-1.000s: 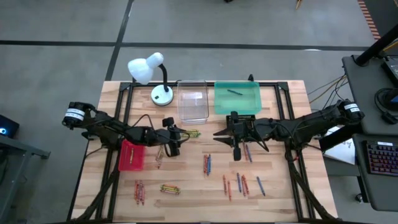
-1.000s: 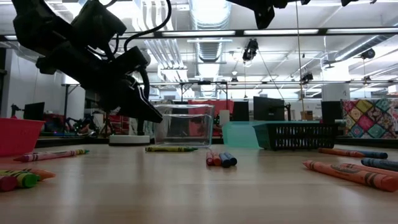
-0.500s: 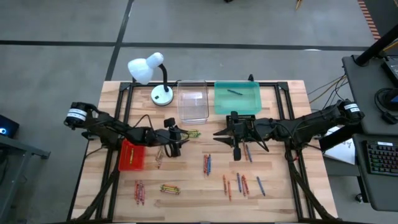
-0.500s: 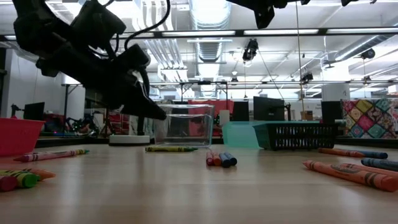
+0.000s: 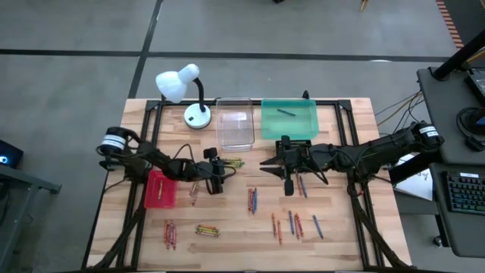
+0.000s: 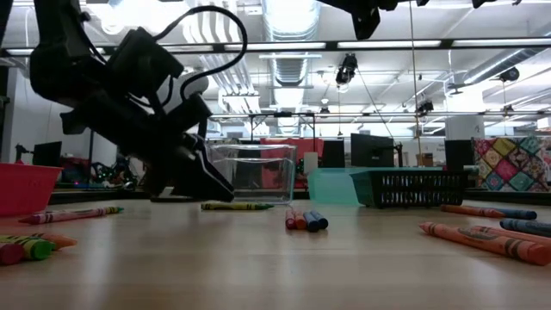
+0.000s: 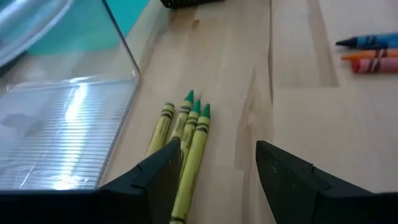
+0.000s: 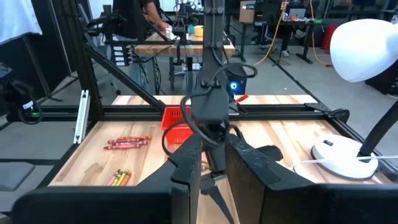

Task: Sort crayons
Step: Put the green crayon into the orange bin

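Fingers [image 7: 214,171] of the left arm — spread — over yellow-green crayons [image 7: 181,134], labels unreadable.

High cam looks straight down at whole table [image 5: 333,243]; low cam sits level; both show clear tray [image 5: 234,129].

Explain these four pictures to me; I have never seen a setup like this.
Two robot arms work at a wooden table. One picture looks straight down, one looks level across the tabletop, and two come from cameras on the wrists. The left pincer is open, low over a bunch of green-tipped crayons beside the clear tray, holding nothing. The right pincer waits mid-table. Loose crayons lie in small groups. A red tray, a teal tray and a white lamp also stand there.
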`<act>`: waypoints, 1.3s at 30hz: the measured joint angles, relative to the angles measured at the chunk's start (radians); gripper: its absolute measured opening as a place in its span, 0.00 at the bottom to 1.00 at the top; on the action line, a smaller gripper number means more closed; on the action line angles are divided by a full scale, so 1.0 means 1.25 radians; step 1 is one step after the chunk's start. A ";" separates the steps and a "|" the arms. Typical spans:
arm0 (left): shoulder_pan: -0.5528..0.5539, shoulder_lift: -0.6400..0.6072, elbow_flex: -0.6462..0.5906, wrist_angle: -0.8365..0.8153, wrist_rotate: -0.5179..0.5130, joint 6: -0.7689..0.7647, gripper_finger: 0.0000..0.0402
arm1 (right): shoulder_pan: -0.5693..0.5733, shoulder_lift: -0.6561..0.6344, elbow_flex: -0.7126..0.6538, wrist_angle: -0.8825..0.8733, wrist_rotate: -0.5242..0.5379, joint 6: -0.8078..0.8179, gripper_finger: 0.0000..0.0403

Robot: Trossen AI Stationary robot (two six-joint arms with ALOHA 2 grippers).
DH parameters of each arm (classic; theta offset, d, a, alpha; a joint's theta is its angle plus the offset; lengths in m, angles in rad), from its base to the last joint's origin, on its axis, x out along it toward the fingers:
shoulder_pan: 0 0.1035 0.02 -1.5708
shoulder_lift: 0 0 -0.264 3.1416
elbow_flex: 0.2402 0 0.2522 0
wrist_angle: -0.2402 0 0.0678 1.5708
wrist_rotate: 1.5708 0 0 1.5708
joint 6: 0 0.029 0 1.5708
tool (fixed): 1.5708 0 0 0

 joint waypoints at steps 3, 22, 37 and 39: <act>0.001 0.023 0.000 0.002 0.000 0.000 0.48 | 0.000 0.000 0.000 0.000 0.000 0.000 0.16; 0.004 0.055 -0.001 0.036 -0.002 -0.004 0.48 | 0.000 0.000 0.000 -0.002 0.000 0.020 0.16; 0.008 0.055 -0.016 0.036 0.005 -0.041 0.48 | 0.000 0.000 0.000 -0.021 0.000 0.018 0.16; 0.008 0.055 -0.016 0.035 0.012 -0.046 0.48 | 0.000 0.000 0.000 -0.028 0.000 0.018 0.16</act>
